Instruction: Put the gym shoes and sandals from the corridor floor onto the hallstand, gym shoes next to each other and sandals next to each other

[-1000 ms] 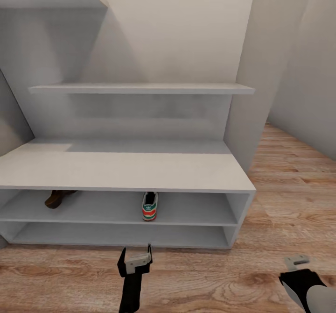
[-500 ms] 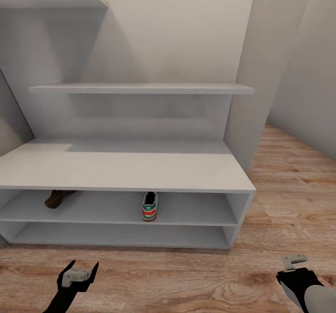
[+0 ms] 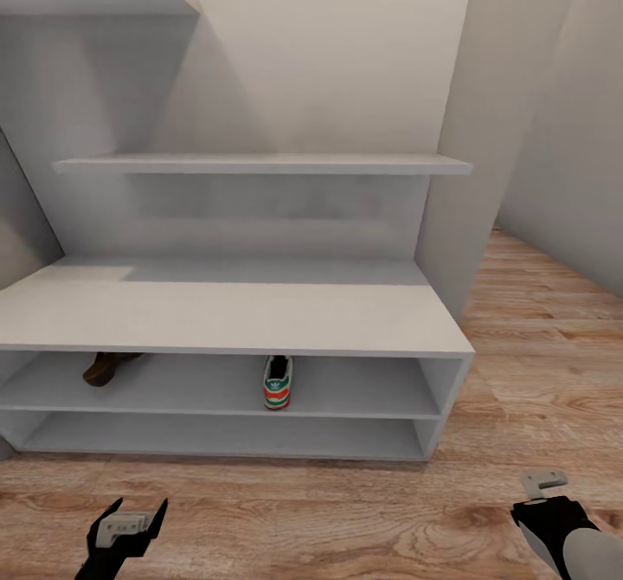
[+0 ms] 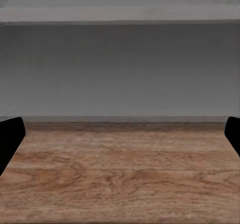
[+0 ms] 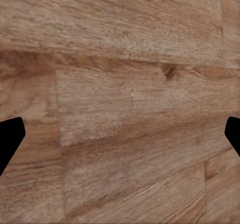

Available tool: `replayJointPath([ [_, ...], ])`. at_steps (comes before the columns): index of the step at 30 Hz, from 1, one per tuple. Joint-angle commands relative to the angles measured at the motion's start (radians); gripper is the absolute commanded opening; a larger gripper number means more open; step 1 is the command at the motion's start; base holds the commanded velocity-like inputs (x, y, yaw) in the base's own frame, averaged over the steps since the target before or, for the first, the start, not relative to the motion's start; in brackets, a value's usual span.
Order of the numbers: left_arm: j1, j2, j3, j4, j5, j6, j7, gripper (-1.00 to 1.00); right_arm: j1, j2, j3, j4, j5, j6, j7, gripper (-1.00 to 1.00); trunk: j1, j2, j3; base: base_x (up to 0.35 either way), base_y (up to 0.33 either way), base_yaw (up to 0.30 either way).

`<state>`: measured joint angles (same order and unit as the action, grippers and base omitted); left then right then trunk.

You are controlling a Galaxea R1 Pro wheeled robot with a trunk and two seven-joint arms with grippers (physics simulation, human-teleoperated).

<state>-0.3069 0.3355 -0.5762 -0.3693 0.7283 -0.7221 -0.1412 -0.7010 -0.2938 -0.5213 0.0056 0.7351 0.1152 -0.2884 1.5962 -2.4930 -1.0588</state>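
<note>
White hallstand [image 3: 234,312] shelves one gym shoe [image 3: 277,383] and sandal [image 3: 105,367]; left gripper [image 3: 130,524] and right gripper [image 3: 543,482], jaws wide, empty; next, find the remaining shoes.

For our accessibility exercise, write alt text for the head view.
A pale hallstand holds one gym shoe and one sandal apart on its upper low shelf. Both grippers, left and right, hover empty over wood floor.

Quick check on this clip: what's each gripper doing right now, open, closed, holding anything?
Left gripper: open, holding nothing, low over the wood floor in front of the shoe rack.
Right gripper: open, empty, above the floor.
</note>
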Motion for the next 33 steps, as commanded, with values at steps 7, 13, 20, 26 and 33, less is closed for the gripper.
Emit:
replayJointPath([
  [7,0.0,0.014,0.027,0.009,0.008,-0.001,-0.003,1.0,0.0,0.008,0.0,0.0,0.001,0.0,0.0,1.0,0.0,0.0,0.0,0.0,0.0,0.0],
  [13,0.0,0.02,0.055,0.013,0.01,-0.002,-0.004,1.0,0.0,0.013,0.001,0.0,0.001,0.0,0.0,1.0,0.0,0.0,0.0,0.0,0.0,0.0],
  [20,0.0,0.023,0.07,0.014,0.011,-0.002,-0.004,1.0,0.0,0.015,0.001,0.0,0.0,-0.001,0.0,1.0,0.0,0.0,0.0,0.0,0.0,0.0],
  [26,0.0,0.023,0.074,0.015,0.011,-0.002,-0.004,1.0,0.0,0.017,0.001,0.0,0.0,-0.001,0.001,1.0,0.0,0.0,0.0,-0.003,0.0,0.0],
  [33,0.0,0.023,0.075,0.015,0.01,-0.002,-0.005,1.0,0.0,0.028,0.001,0.0,0.0,-0.002,0.001,1.0,0.0,0.0,0.0,-0.137,-0.014,0.0],
])
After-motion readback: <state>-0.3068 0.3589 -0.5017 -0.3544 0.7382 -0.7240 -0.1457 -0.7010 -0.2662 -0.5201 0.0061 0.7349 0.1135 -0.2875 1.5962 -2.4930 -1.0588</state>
